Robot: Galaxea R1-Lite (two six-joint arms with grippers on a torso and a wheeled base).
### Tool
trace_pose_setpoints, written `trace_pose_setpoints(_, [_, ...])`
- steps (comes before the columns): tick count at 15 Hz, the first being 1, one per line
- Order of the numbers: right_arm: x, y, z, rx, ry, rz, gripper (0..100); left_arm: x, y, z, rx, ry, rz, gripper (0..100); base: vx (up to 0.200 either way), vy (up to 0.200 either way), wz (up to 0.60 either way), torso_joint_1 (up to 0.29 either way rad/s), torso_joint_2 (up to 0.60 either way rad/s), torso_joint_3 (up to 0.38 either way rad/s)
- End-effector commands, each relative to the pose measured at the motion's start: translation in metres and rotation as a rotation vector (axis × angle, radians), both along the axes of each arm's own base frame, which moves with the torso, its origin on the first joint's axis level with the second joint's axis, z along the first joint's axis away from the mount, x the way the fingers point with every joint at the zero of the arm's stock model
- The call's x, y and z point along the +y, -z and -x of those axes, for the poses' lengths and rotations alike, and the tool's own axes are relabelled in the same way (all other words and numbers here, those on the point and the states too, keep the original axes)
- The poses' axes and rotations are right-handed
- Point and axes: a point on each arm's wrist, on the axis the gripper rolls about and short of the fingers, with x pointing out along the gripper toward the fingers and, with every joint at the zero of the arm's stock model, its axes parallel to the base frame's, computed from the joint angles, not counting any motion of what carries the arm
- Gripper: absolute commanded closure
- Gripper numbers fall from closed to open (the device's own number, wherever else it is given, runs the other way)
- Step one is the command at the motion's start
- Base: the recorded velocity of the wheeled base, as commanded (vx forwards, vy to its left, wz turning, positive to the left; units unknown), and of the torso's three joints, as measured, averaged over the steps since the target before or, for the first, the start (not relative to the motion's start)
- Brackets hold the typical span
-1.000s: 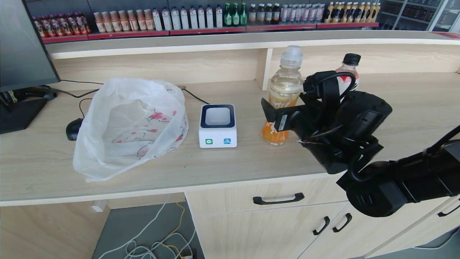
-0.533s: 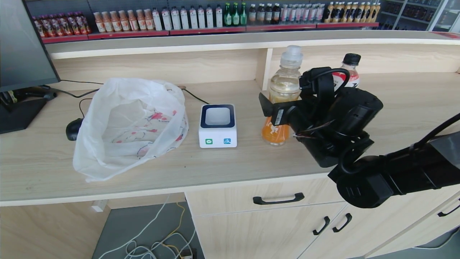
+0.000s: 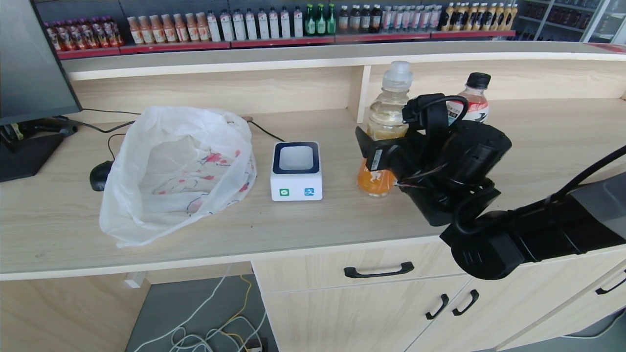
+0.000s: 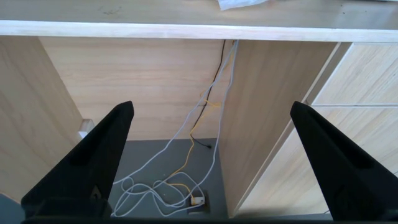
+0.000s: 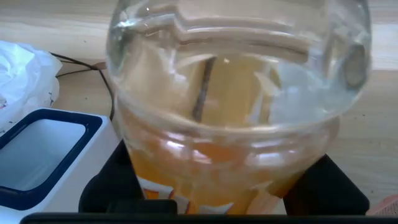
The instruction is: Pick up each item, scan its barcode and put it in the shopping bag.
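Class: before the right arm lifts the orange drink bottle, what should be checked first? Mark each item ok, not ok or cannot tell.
1. Right gripper around the orange drink bottle: ok.
2. Grip tight on it: cannot tell.
3. Barcode turned towards the scanner: cannot tell.
4. Scanner window uncovered: ok.
5. Shopping bag mouth open: ok.
6. Left gripper out of the way, below the counter: ok.

On the pale wooden worktop (image 3: 293, 220) sits a white box-shaped barcode scanner (image 3: 296, 171). Left of the scanner lies a white plastic shopping bag (image 3: 176, 171), with a black computer mouse (image 3: 100, 175) just beyond it, farther left. Right of the scanner stands a clear plastic bottle of orange drink (image 3: 386, 117). A black-capped plastic bottle (image 3: 473, 95) stands farther right and behind.
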Motion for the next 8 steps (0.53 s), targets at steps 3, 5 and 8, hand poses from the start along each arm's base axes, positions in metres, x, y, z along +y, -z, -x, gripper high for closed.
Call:
trace_pose_setpoints(3, [0.0, -0.002, 0.0, -0.015, 0.003, -0.01, 100, 0.0, 0.0, 0.0, 0.0, 0.0, 0.0, 0, 0.0, 0.0, 0.0, 0.0, 0.0, 0.0])
trace_pose_setpoints(5, [0.0, -0.007, -0.001, -0.029, 0.005, -0.02, 100, 0.0, 0.0, 0.0, 0.0, 0.0, 0.002, 0, 0.0, 0.0, 0.0, 0.0, 0.0, 0.0])
trace_pose_setpoints(8, [0.0, -0.013, -0.001, -0.049, 0.007, -0.03, 100, 0.0, 0.0, 0.0, 0.0, 0.0, 0.0, 0, 0.0, 0.0, 0.0, 0.0, 0.0, 0.0])
